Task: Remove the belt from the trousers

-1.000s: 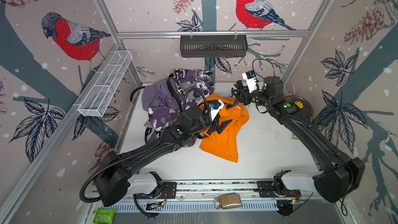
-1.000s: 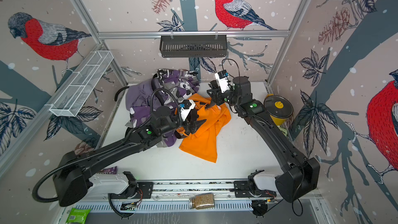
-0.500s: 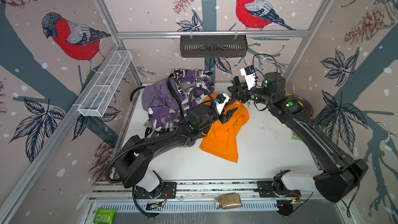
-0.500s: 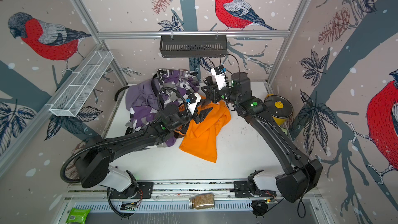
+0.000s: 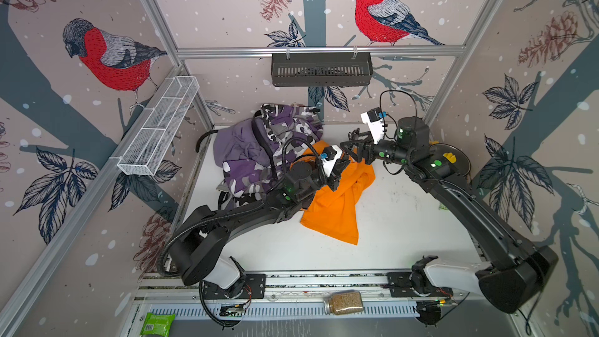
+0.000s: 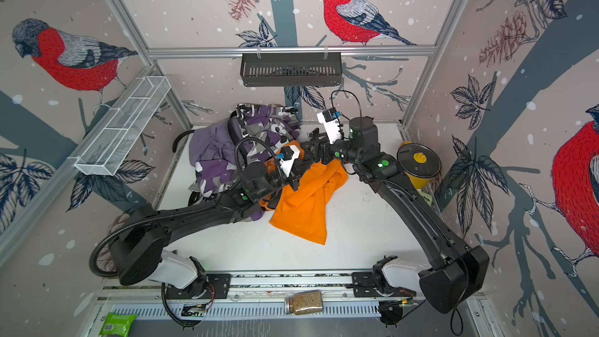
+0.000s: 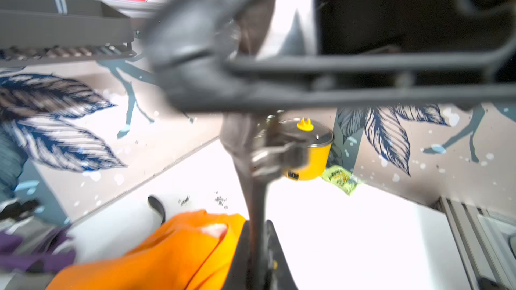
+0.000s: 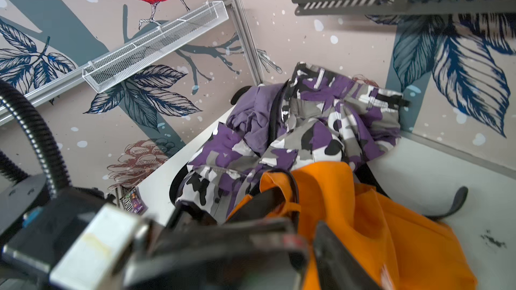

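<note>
Here, in both top views, the lilac trousers point(image 5: 231, 145) and the camouflage trousers point(image 5: 249, 170) are heaped left of centre, with the orange trousers point(image 5: 337, 209) spread just right of them. Over the orange cloth the left gripper point(image 5: 339, 173) pinches the dark belt point(image 7: 252, 196), its fingers pressed together. Just right of it, the right gripper point(image 5: 350, 153) hangs with its fingers spread.

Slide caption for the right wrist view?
Orange trousers, belt trailing on the table, beside camouflage trousers and lilac trousers.
</note>
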Available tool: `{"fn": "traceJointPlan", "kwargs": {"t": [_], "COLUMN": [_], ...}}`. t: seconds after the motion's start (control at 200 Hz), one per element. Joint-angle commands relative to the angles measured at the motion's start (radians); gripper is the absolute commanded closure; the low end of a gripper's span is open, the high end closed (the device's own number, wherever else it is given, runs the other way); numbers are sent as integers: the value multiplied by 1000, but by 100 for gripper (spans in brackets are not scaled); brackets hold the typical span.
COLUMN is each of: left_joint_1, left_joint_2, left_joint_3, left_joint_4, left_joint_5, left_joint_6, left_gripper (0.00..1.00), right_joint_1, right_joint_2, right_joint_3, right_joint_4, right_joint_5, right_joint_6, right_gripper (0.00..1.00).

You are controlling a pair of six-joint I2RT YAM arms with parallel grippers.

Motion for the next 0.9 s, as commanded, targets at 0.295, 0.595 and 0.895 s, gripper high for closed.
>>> {"fn": "traceJointPlan", "kwargs": {"t": [0.295,0.595,0.895], "left_joint_1": [23,26,27], "left_joint_2": [-371,-496,-530], "left_joint_3": [-269,-371,-370], "left_joint_4": [-134,-195,-269], "left_joint_5": [60,55,24], "left_joint_6": [27,-21,0], "left_gripper": [100,100,100], "right_joint_1": [-183,-1,89], "right_joint_2": [-80,187,563], "right_joint_3": [-248,-222,25], "right_joint_4": [74,222,100], "right_joint_5": [-18,78,-116], "right_joint_6": [56,119,73], "right_gripper": [12,13,27]}}
